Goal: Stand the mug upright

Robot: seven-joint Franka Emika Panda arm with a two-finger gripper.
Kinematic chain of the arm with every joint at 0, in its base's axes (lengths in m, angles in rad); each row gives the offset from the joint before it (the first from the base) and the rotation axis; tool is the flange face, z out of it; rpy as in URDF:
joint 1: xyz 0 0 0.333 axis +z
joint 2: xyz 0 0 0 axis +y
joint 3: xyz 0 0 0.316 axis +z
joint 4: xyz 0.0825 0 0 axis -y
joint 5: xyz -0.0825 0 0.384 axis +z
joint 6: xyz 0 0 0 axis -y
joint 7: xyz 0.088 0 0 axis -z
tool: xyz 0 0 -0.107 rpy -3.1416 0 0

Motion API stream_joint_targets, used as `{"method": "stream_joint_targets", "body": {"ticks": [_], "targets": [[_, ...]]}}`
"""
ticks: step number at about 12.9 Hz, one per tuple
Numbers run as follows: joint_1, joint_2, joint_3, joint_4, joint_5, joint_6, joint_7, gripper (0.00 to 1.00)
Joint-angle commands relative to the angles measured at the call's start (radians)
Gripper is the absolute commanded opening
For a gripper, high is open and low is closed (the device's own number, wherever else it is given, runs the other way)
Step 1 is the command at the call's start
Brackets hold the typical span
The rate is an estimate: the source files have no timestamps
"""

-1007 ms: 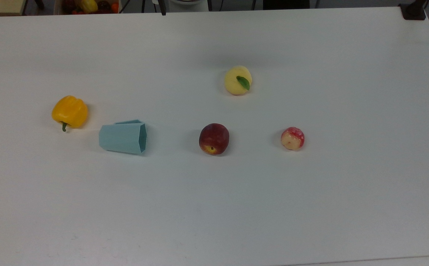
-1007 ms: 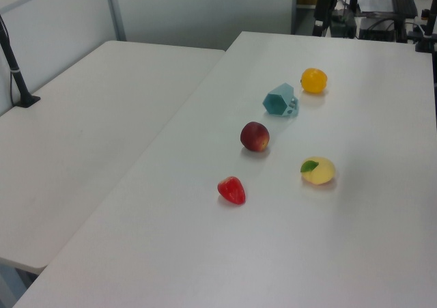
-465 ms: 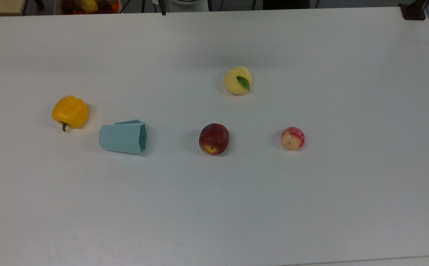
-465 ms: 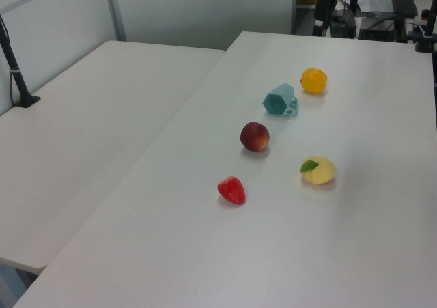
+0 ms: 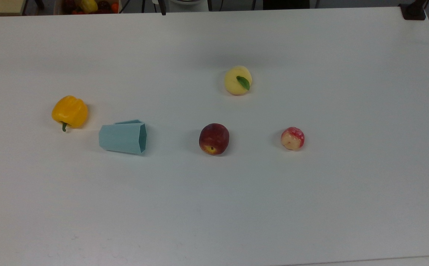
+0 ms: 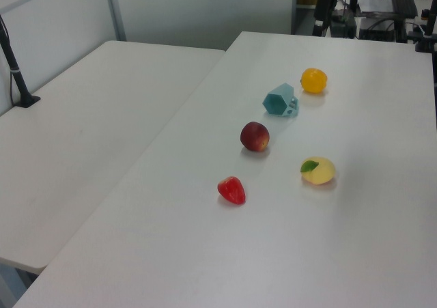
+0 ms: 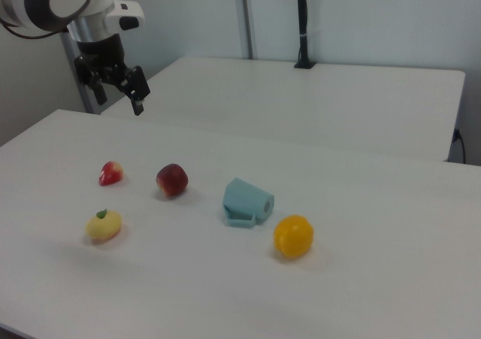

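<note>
The pale blue-green faceted mug (image 5: 123,138) lies on its side on the white table (image 5: 214,207), its hexagonal mouth pointing toward the top view's right and its handle on the far side. In the left view the mug (image 6: 280,100) shows its open mouth. The right view has the mug (image 7: 246,201) resting with its handle flat on the table. My gripper (image 7: 119,100) hangs open and empty high above the table at the right view's upper left, far from the mug.
A yellow bell pepper (image 5: 70,111) sits close to the mug's base. A dark red peach (image 5: 214,139) lies to the top view's right of the mug's mouth, then a small red-and-cream fruit (image 5: 292,138). A pale yellow fruit with a leaf (image 5: 238,80) lies farther back.
</note>
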Motion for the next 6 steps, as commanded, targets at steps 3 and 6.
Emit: {"method": "stream_joint_targets", "body": {"ticks": [3,6], "targets": [[0.011,-0.027,-0.025,-0.017,-0.006,-0.017,-0.015,1.00],[0.011,-0.024,-0.028,-0.009,-0.001,-0.017,-0.015,1.00]]}}
